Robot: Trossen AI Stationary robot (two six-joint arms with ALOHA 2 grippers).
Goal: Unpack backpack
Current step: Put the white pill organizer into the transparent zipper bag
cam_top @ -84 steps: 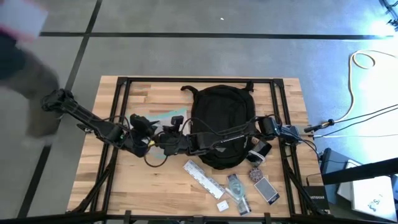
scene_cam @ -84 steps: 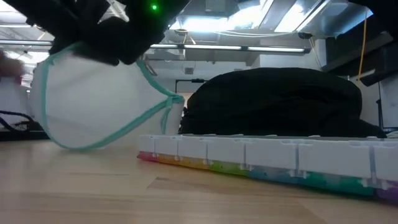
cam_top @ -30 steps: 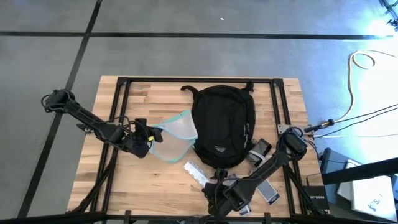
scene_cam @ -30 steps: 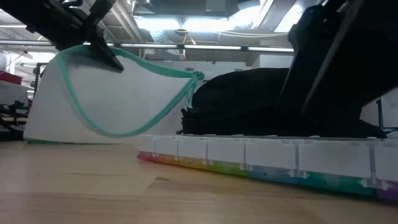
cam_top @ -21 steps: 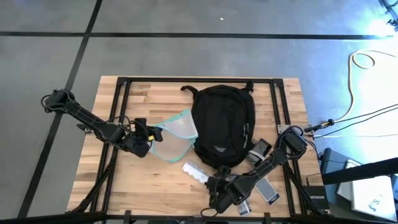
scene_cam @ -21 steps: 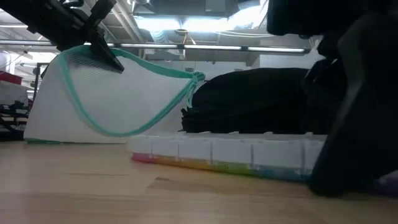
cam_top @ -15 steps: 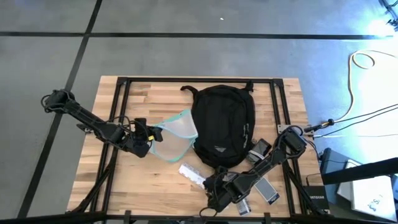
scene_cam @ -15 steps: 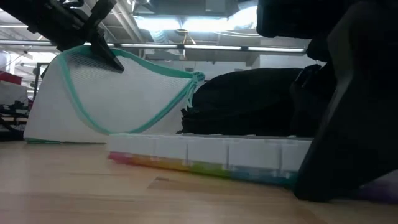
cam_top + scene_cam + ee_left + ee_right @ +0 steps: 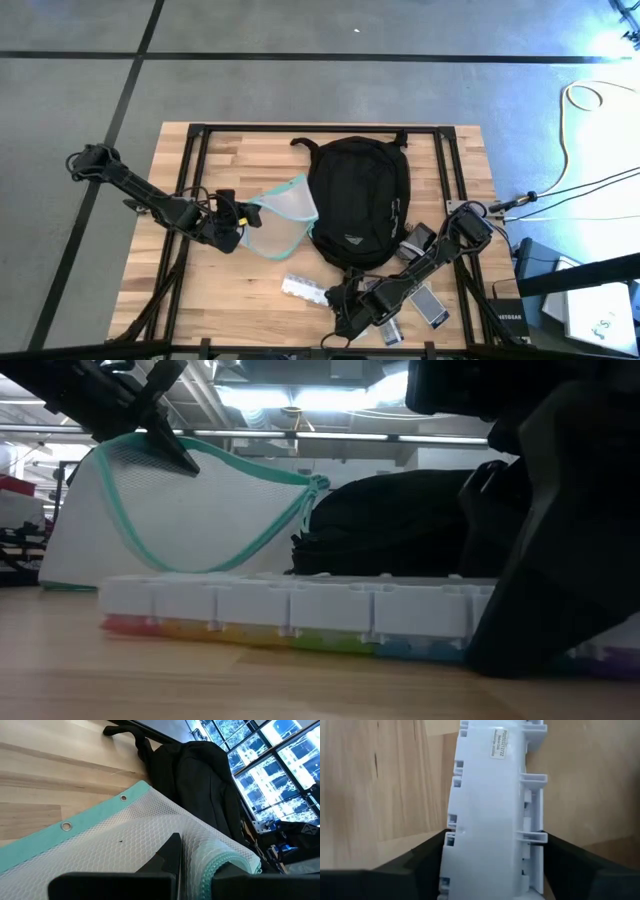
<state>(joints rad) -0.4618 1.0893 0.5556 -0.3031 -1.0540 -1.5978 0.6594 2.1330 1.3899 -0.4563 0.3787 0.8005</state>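
Observation:
The black backpack [image 9: 358,205] lies flat on the middle of the table. To its left, my left gripper [image 9: 232,225] is shut on a clear mesh pouch with a teal edge [image 9: 280,220]. In the low view the pouch [image 9: 200,520] hangs from that gripper. A white pill organizer with coloured undersides [image 9: 303,290] lies on its long bottom near the table's near edge. My right gripper [image 9: 335,298] stands at its right end, fingers on either side of it [image 9: 492,845]. My left gripper pinches the pouch's bunched teal rim [image 9: 222,865] between its two fingers, coming in slanting down from the table's left. The pouch hangs from this hold, mesh spread wide, its lower edge [image 9: 70,582] on the table. My right gripper holds the pill organizer by its two long sides [image 9: 451,837] near one end, one finger [image 9: 425,857] on each side. The fingers come slanting down from the table's right and lie across the box. The organizer rests flat on the table [image 9: 290,615].
Small loose things lie near the table's near right corner: a phone [image 9: 430,305], a clear bottle [image 9: 388,325] and dark items [image 9: 415,240] beside the backpack. A black frame [image 9: 190,170] runs round the tabletop. Bare wood lies at the near left.
My right gripper has come down and moved toward the table's right and near edge, onto the pill organizer. The organizer has slid left over the table and turned from slanting to nearly along the near edge. The backpack has stayed put, but the pouch has turned and changed shape.

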